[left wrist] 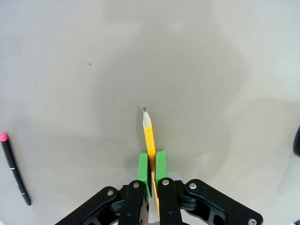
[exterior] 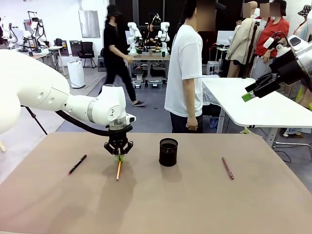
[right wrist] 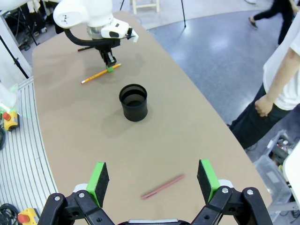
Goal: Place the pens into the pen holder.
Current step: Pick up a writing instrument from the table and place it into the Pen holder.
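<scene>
The left pincer point(exterior: 119, 154) is clamped on the yellow pencil point(exterior: 118, 171) near its far end, on the table point(exterior: 204, 204) left of the pen holder point(exterior: 168, 152). Lift straight, avoid swinging, then lower it inside. The right pincer point(right wrist: 153, 182) hangs open.

I see my left arm point(exterior: 95, 109) as glossy white rounded shells; a black cable point(exterior: 80, 126) loops beneath it; the left gripper point(left wrist: 151, 158) and right gripper point(right wrist: 153, 169) are black linkages (silver screws point(left wrist: 162, 181), green pads point(left wrist: 143, 166)).

Pen holder point(exterior: 168, 152) sits, seemingly midway, between pencil point(exterior: 118, 171) and right pen point(exterior: 227, 168).
</scene>
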Available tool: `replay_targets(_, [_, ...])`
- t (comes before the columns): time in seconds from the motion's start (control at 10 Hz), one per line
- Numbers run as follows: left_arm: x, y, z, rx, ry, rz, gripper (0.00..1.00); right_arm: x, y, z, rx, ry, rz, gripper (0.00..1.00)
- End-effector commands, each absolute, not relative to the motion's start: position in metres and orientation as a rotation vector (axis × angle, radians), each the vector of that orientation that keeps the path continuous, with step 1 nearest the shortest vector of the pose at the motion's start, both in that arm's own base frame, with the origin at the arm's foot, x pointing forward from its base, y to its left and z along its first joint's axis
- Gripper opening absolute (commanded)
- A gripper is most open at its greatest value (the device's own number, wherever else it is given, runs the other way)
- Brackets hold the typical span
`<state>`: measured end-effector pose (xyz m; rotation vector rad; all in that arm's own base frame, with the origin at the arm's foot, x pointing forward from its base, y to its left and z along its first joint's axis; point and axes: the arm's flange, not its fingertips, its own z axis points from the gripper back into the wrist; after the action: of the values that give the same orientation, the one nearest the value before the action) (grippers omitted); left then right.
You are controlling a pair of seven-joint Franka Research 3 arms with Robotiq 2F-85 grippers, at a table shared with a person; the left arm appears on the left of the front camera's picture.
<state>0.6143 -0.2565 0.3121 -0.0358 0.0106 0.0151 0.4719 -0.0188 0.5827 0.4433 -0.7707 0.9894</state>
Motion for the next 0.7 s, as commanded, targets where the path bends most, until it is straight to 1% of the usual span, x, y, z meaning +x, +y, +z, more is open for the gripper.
replay_targets(0.0, [0.587,-0.231,0.331,-0.165,0.007,-0.054,0.0,0.473,-0.018,0.586,0.44,-0.776,0.989,1.0])
replay_targets(0.3, [0.559,-0.203,0.38,-0.469,-0.098,-0.321,0.0,0.473,-0.018,0.586,0.44,-0.776,0.989,1.0])
replay_targets(0.5, [0.545,-0.189,0.405,-0.685,-0.22,-0.484,0.0,0.473,-0.018,0.586,0.44,-0.776,0.989,1.0])
replay_targets(0.6, [0.537,-0.183,0.417,-0.826,-0.312,-0.605,0.0,0.473,-0.018,0.586,0.44,-0.776,0.989,1.0])
